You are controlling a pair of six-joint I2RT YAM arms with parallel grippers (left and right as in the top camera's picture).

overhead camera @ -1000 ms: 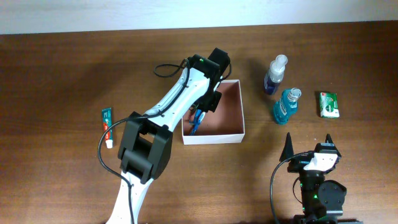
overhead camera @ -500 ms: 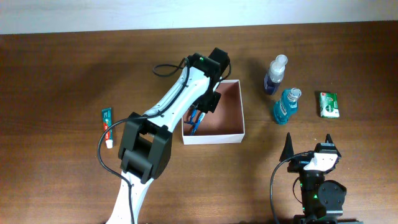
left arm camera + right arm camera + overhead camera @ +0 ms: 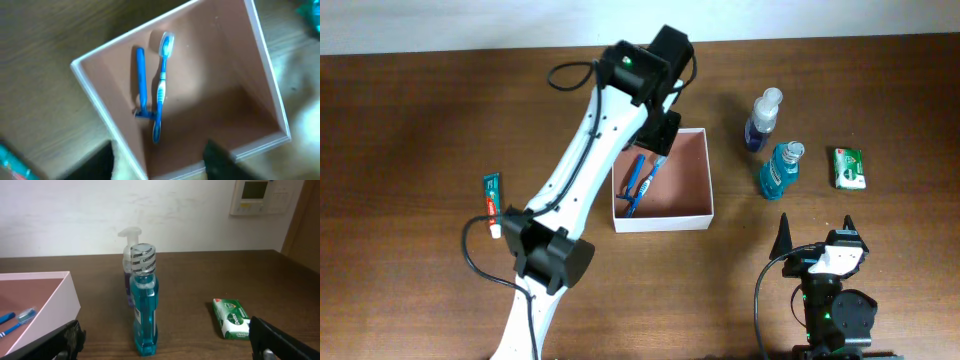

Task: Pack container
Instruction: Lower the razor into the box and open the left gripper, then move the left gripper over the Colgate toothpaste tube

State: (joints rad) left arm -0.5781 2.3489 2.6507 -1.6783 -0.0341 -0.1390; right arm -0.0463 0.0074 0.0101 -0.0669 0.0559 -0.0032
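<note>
The container is a square white-walled box with a pinkish-tan inside, at the table's middle; it also shows in the left wrist view and the right wrist view. A blue toothbrush and a blue razor lie in its left part, also seen from the left wrist as toothbrush and razor. My left gripper is open and empty above the container's far left corner. My right gripper is open and empty near the front edge.
A teal mouthwash bottle and a purple spray bottle stand right of the container. A green soap packet lies farther right. A toothpaste tube lies at the left.
My left gripper has let go of the razor and risen out of the container toward the far side. The toothbrush and razor now lie in the container. The right arm has not moved.
</note>
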